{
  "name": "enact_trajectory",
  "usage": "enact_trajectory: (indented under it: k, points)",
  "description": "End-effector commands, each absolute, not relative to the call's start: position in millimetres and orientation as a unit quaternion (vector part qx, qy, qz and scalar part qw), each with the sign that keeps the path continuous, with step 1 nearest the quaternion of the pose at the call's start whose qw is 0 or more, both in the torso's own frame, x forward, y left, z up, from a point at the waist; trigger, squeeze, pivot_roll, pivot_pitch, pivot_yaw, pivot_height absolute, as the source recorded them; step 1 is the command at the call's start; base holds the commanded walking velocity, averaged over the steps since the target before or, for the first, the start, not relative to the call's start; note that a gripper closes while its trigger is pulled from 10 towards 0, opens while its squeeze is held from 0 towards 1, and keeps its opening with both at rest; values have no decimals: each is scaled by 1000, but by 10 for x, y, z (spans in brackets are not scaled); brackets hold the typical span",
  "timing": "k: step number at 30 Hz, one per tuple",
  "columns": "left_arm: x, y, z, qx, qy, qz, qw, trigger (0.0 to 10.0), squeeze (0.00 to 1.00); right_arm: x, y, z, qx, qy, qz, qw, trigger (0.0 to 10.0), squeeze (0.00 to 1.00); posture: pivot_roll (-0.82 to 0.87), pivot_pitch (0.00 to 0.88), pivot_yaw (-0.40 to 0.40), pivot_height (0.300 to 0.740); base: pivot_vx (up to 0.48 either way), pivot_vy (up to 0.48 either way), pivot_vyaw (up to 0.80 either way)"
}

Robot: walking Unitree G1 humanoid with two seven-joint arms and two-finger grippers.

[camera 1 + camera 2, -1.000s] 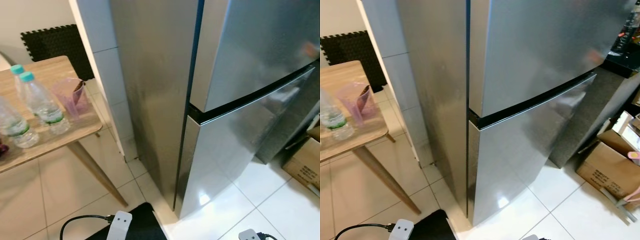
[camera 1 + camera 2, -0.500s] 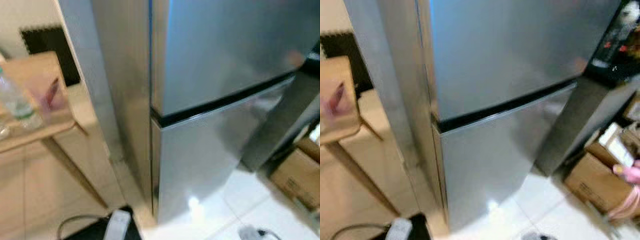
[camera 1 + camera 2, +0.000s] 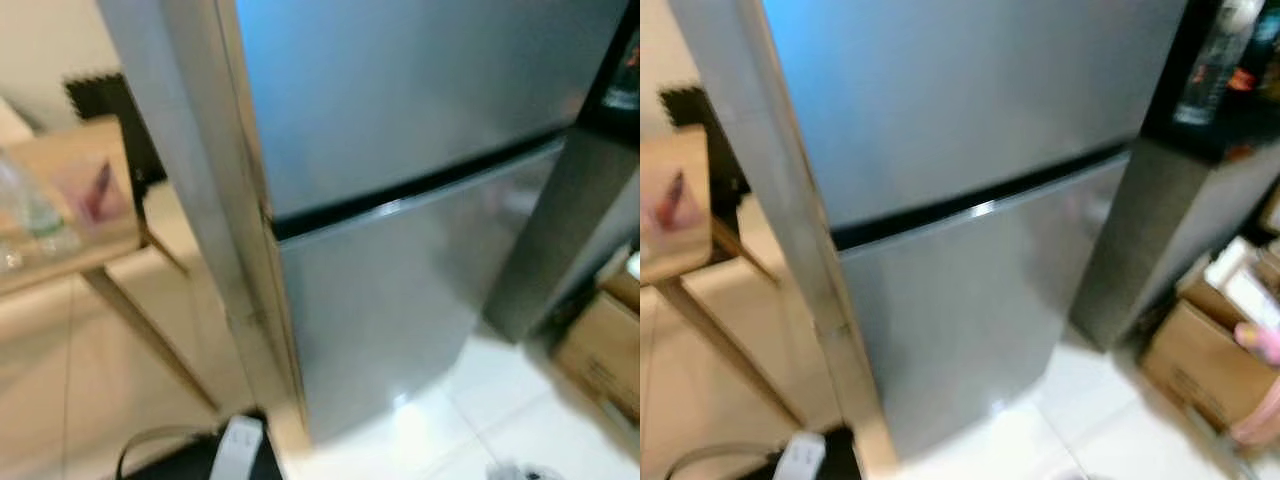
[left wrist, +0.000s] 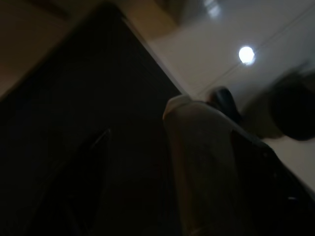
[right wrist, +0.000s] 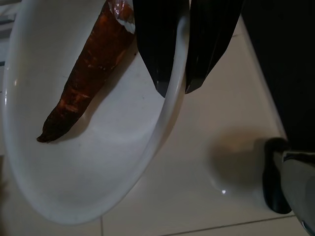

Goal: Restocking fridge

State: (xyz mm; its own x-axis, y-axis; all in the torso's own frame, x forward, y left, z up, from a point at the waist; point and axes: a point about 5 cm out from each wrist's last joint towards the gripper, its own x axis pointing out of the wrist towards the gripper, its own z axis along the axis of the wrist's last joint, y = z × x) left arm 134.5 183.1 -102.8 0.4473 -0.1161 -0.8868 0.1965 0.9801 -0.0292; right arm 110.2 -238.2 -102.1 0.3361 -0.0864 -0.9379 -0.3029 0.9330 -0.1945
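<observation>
A two-door stainless steel fridge (image 3: pixel 420 110) stands straight ahead, both doors closed, with a dark seam (image 3: pixel 400 195) between the upper and lower door. In the right wrist view my right gripper (image 5: pixel 175 90) is shut on the rim of a white plate (image 5: pixel 98 162), one finger on each side of the rim. On the plate lies a long reddish-brown root vegetable (image 5: pixel 83 83). The plate hangs low over the white floor tiles. The left wrist view is very dark, with a pale shape and a light glint on the floor.
A wooden table (image 3: pixel 60 265) stands to the fridge's left, carrying blurred water bottles (image 3: pixel 30 215) and a pink cup (image 3: pixel 90 190). Cardboard boxes (image 3: pixel 600 350) sit on the floor at the right beside a dark cabinet (image 3: pixel 1210 90). A white part (image 3: pixel 238 450) and cable are on my own arm.
The whole picture has shifted and blurred, so the camera has turned. The fridge front now faces me more squarely and the table has slid toward the left edge.
</observation>
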Motion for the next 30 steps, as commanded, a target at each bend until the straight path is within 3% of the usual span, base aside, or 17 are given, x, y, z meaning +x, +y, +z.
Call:
enact_trajectory:
  k: [1, 6, 30]
  points:
    - [1347, 1838, -1026, 25, 515, -82, 853, 10000, 0, 1118, -2367, -1020, -169, 568, 68, 802, 10000, 0, -42, 15, -36, 740, 0, -420, 0]
    - [1378, 1872, -1013, 38, 509, -71, 857, 10000, 0, 1113, -2365, -1021, -167, 569, 67, 803, 10000, 0, -42, 17, -37, 740, 64, -400, 0]
    - [1327, 1906, -1033, 38, 520, -44, 852, 10000, 0, 1101, -2377, -1022, -168, 570, 67, 801, 10000, 0, -38, 19, -42, 740, 0, 0, 0]
